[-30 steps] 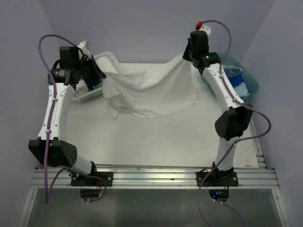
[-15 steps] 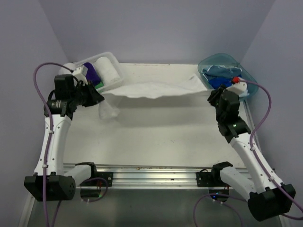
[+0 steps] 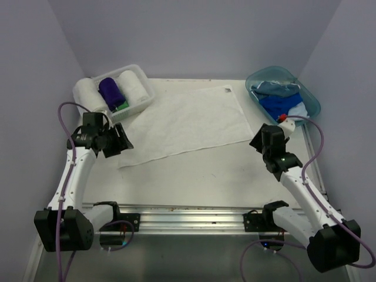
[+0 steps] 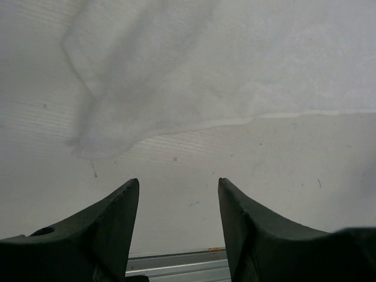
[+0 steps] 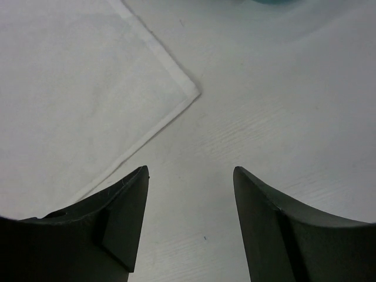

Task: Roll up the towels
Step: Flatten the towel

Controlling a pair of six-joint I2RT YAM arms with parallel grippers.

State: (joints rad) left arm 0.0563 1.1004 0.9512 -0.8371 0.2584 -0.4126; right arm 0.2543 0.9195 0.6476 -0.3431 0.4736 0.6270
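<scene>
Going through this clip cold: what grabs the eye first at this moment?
A large white towel lies spread flat across the middle of the table, with the left gripper and right gripper open and empty just off its near corners. At far left a white basket holds rolled white towels and a purple roll; at far right a teal tub holds loose blue towels.

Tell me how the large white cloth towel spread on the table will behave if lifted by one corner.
Probably floppy: the large white cloth towel lies limp and flat, so it should drape, not hold shape. Likely light: it looks thin. One corner is rumpled, so pushing would probably bunch it.
</scene>
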